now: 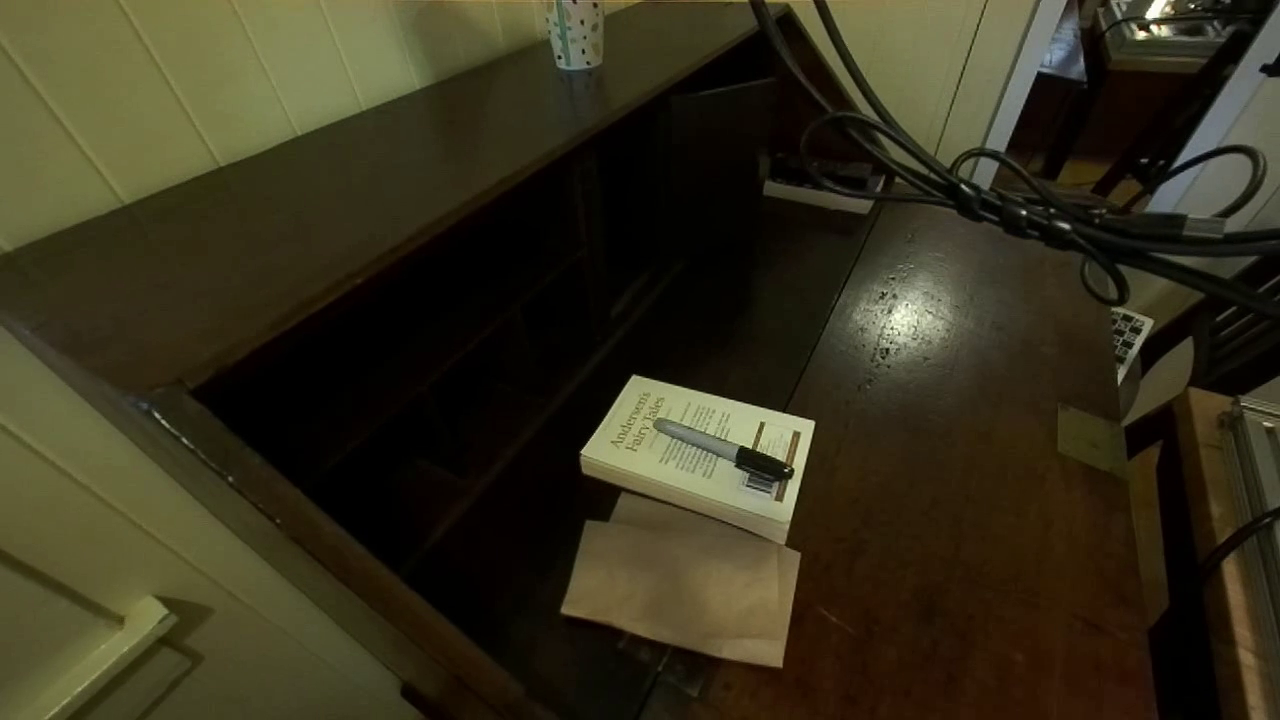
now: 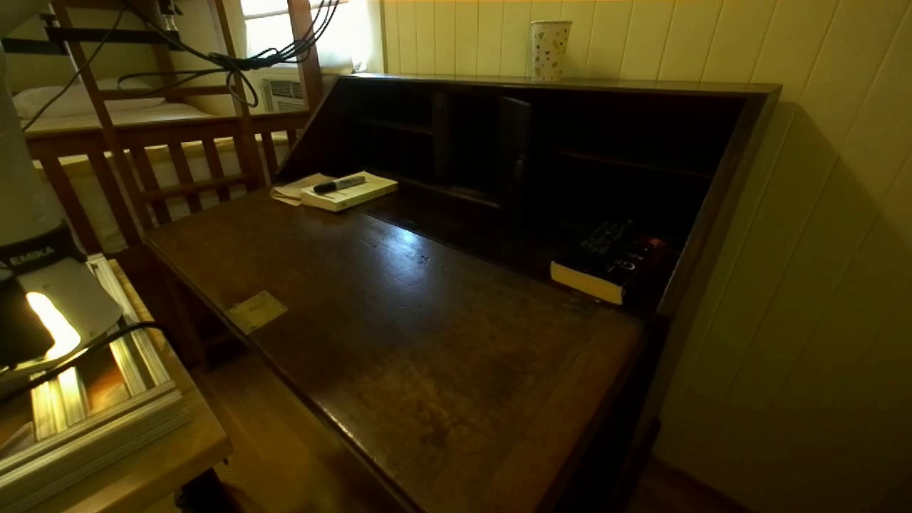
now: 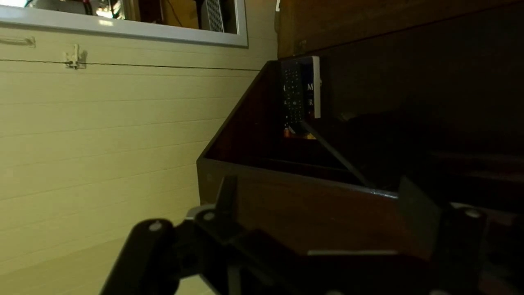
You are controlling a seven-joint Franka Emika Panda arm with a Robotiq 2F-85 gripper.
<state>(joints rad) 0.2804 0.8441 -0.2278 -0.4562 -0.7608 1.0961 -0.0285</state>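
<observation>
In the wrist view, the bottom edge crops your gripper (image 3: 318, 192) and a remote control (image 3: 294, 96) hides part of the dark book (image 3: 310, 94); an exterior view cuts off the paper cup (image 1: 577, 38).

Free air lies between the gripper's (image 3: 318, 190) spread fingers. Ahead of them, the desk's top board (image 3: 303, 213) and the cabinet door (image 1: 718, 165), which stands ajar, obstruct a straight pass toward the dark book (image 3: 310, 94).

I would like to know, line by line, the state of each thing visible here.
Black gripper: open, empty.
Dark wooden cabinet door: open.
Cream paperback book: closed, lying flat.
Grey cylindrical marker: capped.
Spotted white paper cup: upright.
Thick black-covered book: closed.
Dark wooden desk leaf: lowered.
</observation>
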